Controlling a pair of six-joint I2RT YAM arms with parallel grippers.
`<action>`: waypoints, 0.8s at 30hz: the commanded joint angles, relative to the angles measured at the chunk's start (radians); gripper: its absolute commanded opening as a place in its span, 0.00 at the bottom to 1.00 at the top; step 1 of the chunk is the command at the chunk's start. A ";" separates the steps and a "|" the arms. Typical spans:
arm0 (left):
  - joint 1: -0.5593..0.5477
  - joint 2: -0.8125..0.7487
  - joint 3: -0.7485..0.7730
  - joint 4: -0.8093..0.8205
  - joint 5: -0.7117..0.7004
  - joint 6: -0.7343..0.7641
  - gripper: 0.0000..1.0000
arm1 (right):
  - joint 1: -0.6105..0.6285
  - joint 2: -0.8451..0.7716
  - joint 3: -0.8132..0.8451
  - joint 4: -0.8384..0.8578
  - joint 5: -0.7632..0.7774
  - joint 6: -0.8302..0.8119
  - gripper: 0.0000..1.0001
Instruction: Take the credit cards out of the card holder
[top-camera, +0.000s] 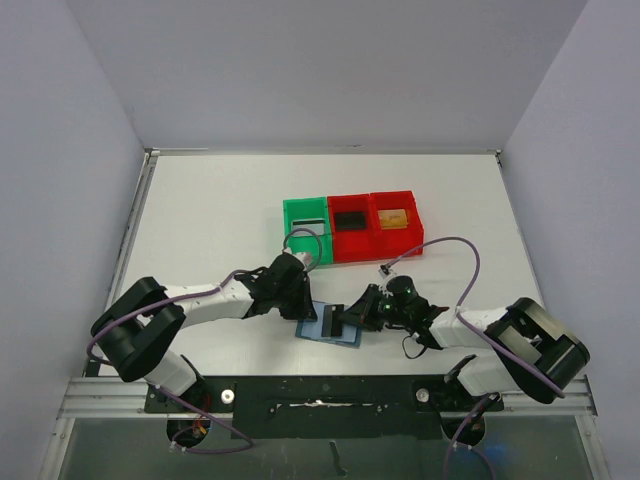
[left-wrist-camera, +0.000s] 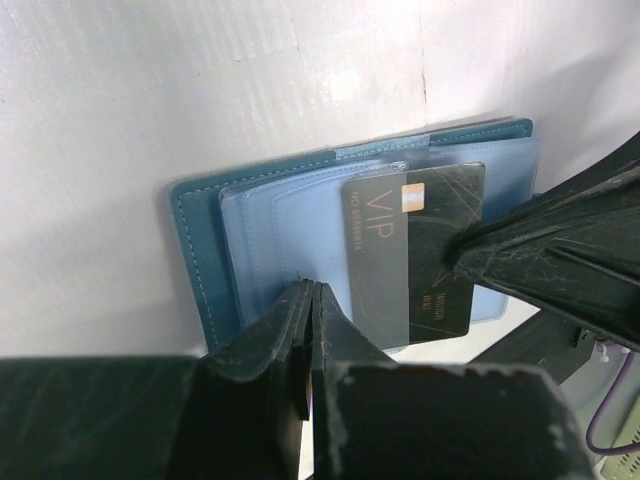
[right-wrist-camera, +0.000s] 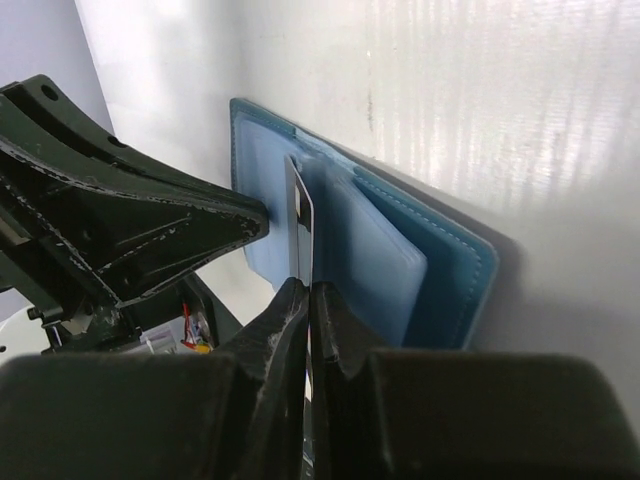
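The card holder (top-camera: 312, 328) lies open and flat near the table's front edge, a light-blue wallet (left-wrist-camera: 260, 230) with clear inner sleeves. A dark grey credit card (left-wrist-camera: 425, 205) marked VIP sticks halfway out of one sleeve. My right gripper (right-wrist-camera: 308, 290) is shut on that card, which shows edge-on (right-wrist-camera: 300, 215) between the jaws. My left gripper (left-wrist-camera: 312, 290) is shut, its tips down on the wallet's inner panel with nothing seen between them. The two grippers meet over the wallet from opposite sides (top-camera: 300, 300) (top-camera: 355, 315).
Behind the wallet stands a row of bins: a green bin (top-camera: 307, 227), a red bin (top-camera: 352, 240) with a dark card in it, and a second red bin (top-camera: 396, 238) with a yellowish card. White walls enclose the table.
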 joint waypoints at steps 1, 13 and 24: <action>0.002 -0.015 0.010 -0.080 -0.077 0.016 0.00 | -0.018 -0.037 -0.023 -0.043 -0.003 -0.027 0.00; 0.002 -0.144 0.048 -0.029 -0.039 0.009 0.24 | 0.009 0.077 0.017 0.071 -0.002 0.019 0.00; 0.000 -0.094 0.015 0.017 0.023 0.003 0.19 | 0.075 0.094 0.033 0.037 0.144 0.082 0.02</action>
